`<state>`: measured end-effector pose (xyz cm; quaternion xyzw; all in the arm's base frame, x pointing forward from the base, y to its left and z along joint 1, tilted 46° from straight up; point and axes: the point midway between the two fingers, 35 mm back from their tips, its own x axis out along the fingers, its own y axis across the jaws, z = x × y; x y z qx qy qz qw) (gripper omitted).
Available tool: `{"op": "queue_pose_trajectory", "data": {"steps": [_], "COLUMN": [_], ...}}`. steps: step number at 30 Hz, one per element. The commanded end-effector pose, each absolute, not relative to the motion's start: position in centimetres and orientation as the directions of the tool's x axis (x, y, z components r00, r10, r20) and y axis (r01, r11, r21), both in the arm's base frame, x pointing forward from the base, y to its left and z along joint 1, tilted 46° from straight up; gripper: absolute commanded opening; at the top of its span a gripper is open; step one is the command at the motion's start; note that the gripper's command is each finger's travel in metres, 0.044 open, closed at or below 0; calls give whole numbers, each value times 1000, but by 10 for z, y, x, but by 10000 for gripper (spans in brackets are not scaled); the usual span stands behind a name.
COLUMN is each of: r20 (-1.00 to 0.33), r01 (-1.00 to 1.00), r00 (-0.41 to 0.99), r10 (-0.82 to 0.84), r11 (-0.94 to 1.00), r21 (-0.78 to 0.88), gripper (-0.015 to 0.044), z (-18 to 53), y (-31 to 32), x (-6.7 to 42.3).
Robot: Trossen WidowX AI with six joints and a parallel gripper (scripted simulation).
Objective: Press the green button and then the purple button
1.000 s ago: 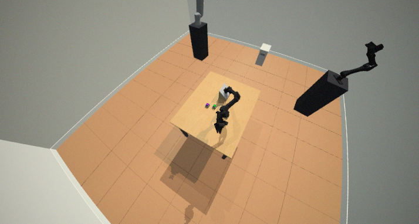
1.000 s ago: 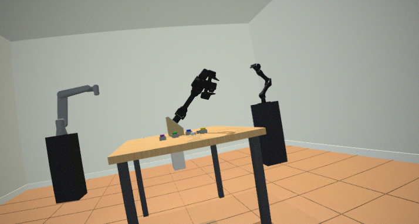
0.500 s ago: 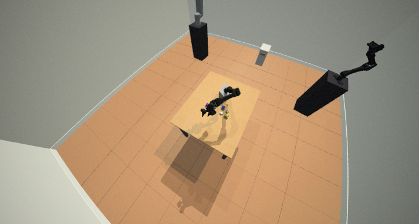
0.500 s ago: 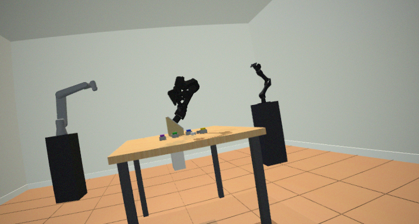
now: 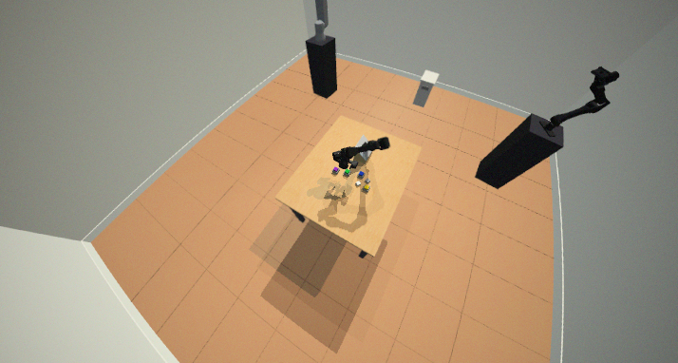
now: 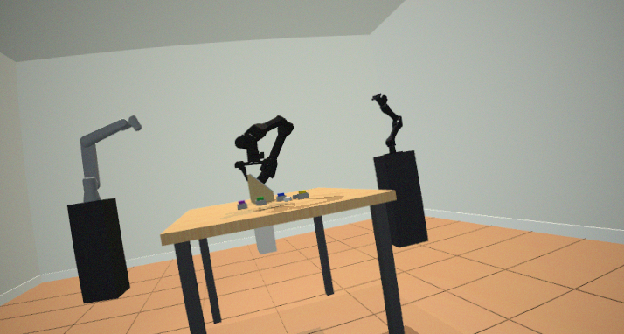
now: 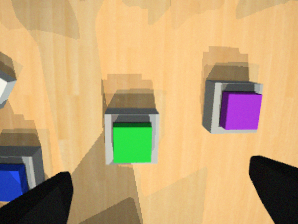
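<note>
The green button [image 5: 347, 171] [image 6: 260, 199] [image 7: 132, 144] sits in a grey housing on the table, left of centre in the wrist view. The purple button [image 5: 335, 169] [image 6: 241, 203] [image 7: 241, 111] sits in its own housing to the right of it in that view. Both caps stand up from their housings. My gripper [image 7: 162, 173] is open and empty, pointing down above the table. In the wrist view, its fingers stand wide apart, with the green button between their lines and a little ahead of the tips. The exterior view shows it well above the buttons, touching neither.
The blue button [image 5: 361, 174] [image 6: 280, 195] [image 7: 11, 182] is left of the green one in the wrist view, by the left finger. A white block [image 5: 358, 183] [image 7: 3, 89] and the yellow button [image 5: 367, 187] [image 6: 302, 192] lie farther off. An upright panel [image 6: 259, 191] stands near the arm.
</note>
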<state>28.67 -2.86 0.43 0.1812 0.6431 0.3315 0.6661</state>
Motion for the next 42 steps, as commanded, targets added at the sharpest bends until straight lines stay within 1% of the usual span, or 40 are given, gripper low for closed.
{"op": "queue_pose_trajectory", "data": {"steps": [1,7,9,13,21,22,42], "r20": [-704,-704,-704,-702,-702,-702,-702], "r01": [-113,-113,-113,-113,-113,-113,-113], "r00": [-105,-105,-105,-105,-105,-105,-105], "r10": [703,703,702,704,704,704,704], "r11": [694,694,695,693,693,693,693], "r21": [711,711,710,712,712,712,712], "gripper": [400,400,348,242,32,20,20], "z": [8,8,0,-34,-35,-35,-47], "y": [-24,-24,-17,18,20,20,32], "x": [264,264,264,258,258,258,256]}}
